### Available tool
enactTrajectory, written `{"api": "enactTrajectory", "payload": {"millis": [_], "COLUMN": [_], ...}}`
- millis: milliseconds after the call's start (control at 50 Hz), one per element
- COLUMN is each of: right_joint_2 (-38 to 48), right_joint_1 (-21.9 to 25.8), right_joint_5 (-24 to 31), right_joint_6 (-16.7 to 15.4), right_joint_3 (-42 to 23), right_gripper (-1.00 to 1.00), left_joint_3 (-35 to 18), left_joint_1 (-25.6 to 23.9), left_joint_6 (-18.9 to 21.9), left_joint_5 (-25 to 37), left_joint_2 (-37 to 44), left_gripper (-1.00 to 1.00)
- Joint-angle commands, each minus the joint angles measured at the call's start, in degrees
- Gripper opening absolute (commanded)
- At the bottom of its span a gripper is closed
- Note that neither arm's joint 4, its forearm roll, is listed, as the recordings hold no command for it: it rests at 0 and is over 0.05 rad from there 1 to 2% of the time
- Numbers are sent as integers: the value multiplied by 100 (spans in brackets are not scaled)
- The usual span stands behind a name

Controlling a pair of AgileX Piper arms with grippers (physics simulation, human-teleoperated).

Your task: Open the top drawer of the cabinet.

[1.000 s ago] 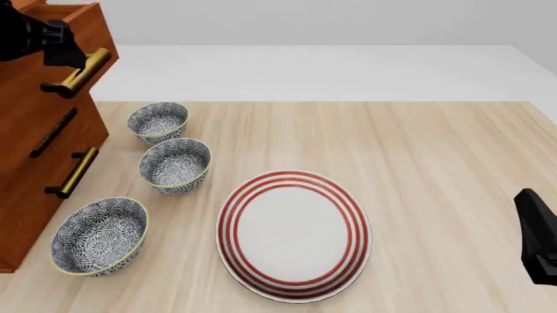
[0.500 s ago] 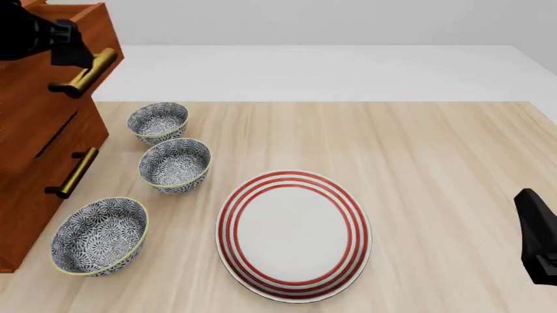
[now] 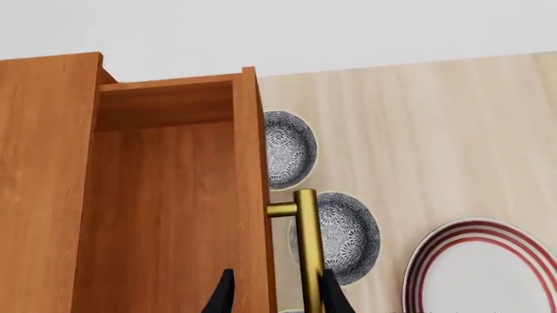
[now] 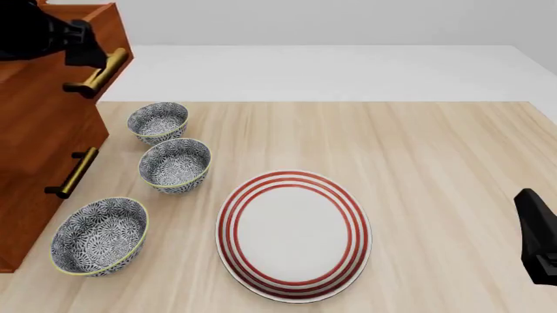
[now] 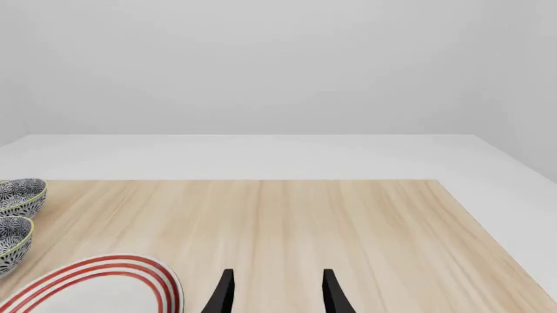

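The cabinet [image 4: 30, 195] stands at the table's left edge. Its top drawer [image 3: 174, 215] is pulled partly out, and the empty wooden inside shows in the left wrist view. My left gripper [image 3: 276, 297] is at the drawer's brass bar handle [image 3: 306, 254]. Its fingers are spread, one over the drawer's inside and one on the outer side of the handle. In the front view the left gripper [image 4: 85, 45] sits right at the handle [image 4: 100, 72]. My right gripper [image 5: 274, 297] is open and holds nothing, low at the near right [image 4: 539, 238].
Three patterned bowls [image 4: 158, 122] [image 4: 175, 163] [image 4: 99, 235] stand in a row just in front of the cabinet, under the drawer's path. A red-ringed plate [image 4: 294, 233] lies mid-table. A lower drawer handle [image 4: 73, 173] shows below.
The top drawer has slid further out toward the right, with my left gripper moving along at its handle. The middle drawer's handle is now covered. The right arm has not moved.
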Motion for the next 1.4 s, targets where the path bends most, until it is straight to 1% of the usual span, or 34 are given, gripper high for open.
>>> {"api": "enactTrajectory", "payload": {"millis": [20, 120, 420, 740, 880, 1160, 1400], "right_joint_2": [-1, 0, 1, 0, 0, 0, 0], "right_joint_1": [1, 0, -1, 0, -1, 1, 1], "right_joint_5": [0, 0, 0, 0, 0, 0, 0], "right_joint_6": [1, -1, 0, 0, 1, 0, -2], "right_joint_3": [0, 0, 0, 0, 0, 0, 0], "right_gripper": [100, 100, 100, 100, 100, 100, 100], "left_joint_3": [197, 125, 197, 201, 143, 245, 181], "left_joint_1": [-204, -351, -701, -800, -933, -1100, -1264], "left_joint_6": [-34, -124, -272, -236, -312, -376, -493], "left_joint_5": [76, 102, 61, 47, 89, -17, -44], "left_joint_2": [178, 176, 108, 139, 134, 204, 267], "left_gripper": [100, 100, 100, 100, 100, 100, 100]}}
